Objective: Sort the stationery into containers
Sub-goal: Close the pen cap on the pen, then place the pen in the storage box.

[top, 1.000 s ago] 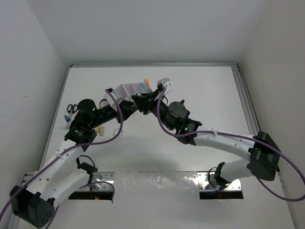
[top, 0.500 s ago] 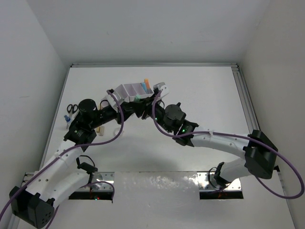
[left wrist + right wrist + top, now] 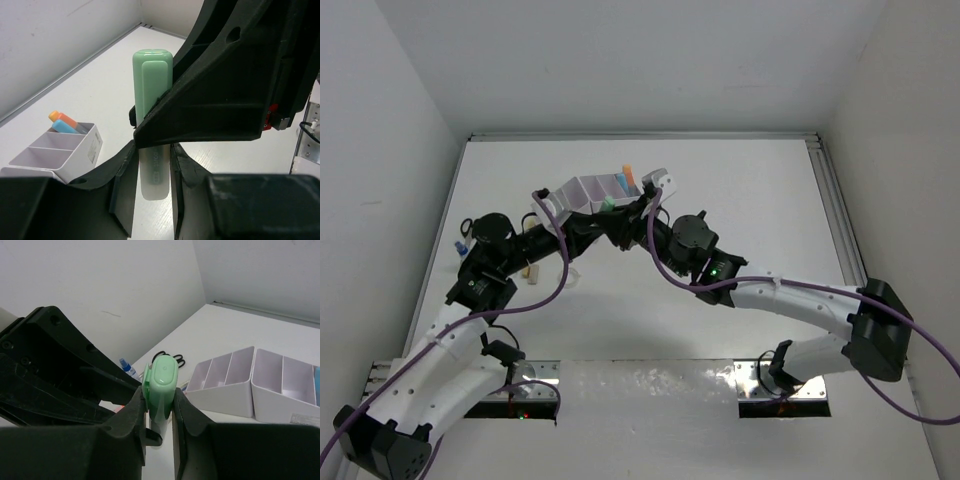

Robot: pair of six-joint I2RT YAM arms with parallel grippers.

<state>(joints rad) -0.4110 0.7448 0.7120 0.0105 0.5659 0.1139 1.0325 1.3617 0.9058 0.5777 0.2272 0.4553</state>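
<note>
Top external view had both arms meeting at frame centre, just below the organiser (image 3: 582, 188). I saw the left gripper (image 3: 592, 222) and right gripper (image 3: 623, 215) tip to tip there, with a speck of green, the pen (image 3: 608, 204), between them. The grip itself was too small to read from that height. An orange cap (image 3: 628, 171) and a blue cap (image 3: 624, 184) stood in the organiser's right end.

Left wrist view was clearer. The pen stood upright at frame centre, its pale barrel clenched between my left fingers (image 3: 125, 187). A black finger of the right gripper crossed just under its green cap. The organiser sat at lower left, apart from the pen.

Right wrist view showed the green cap pinched between the right fingers (image 3: 135, 415) at centre, so both grippers were grasping the one pen. The left gripper's black body filled the left of frame. Scissors (image 3: 167, 359) and a bottle (image 3: 127, 368) lay beyond the cap, and the organiser was at right.
</note>
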